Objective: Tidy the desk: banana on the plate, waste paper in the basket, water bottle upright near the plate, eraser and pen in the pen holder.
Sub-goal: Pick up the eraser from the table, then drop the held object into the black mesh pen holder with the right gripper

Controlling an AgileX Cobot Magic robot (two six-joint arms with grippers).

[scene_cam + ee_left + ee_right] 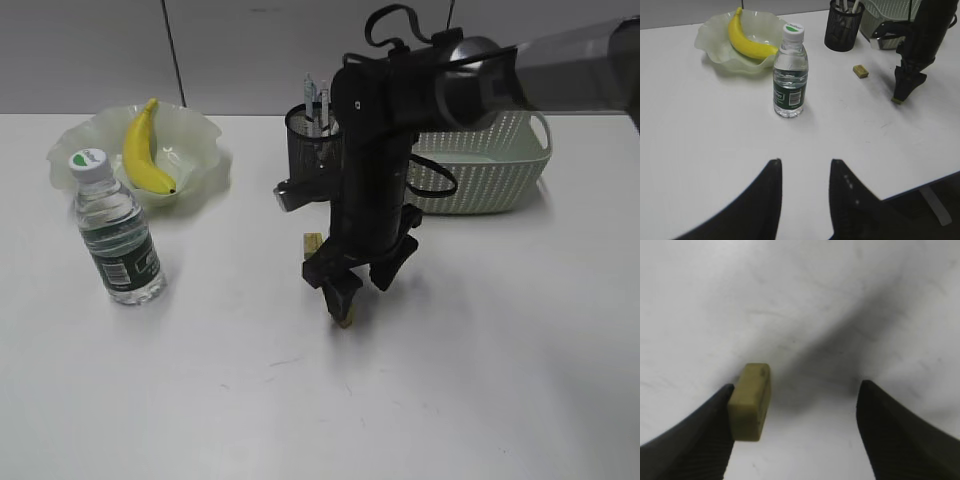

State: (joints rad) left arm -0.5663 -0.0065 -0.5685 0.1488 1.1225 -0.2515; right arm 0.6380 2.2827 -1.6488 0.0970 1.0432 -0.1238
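Observation:
My right gripper (362,295) points down at the desk (200,400) with its jaws wide open. A small tan eraser (750,401) rests against its left finger; the other finger stands well apart. A second tan block (313,241) lies on the desk just behind that gripper. The banana (145,150) lies in the plate (205,135), and the water bottle (115,240) stands upright in front of it. Pens (316,100) stick out of the pen holder (312,140). The basket (480,170) sits behind the arm. No waste paper is in view. My left gripper (806,162) is open and empty.
The right arm's dark body crosses in front of the pen holder and the basket's left end. Bare white desk stretches across the front and between the bottle and the right gripper.

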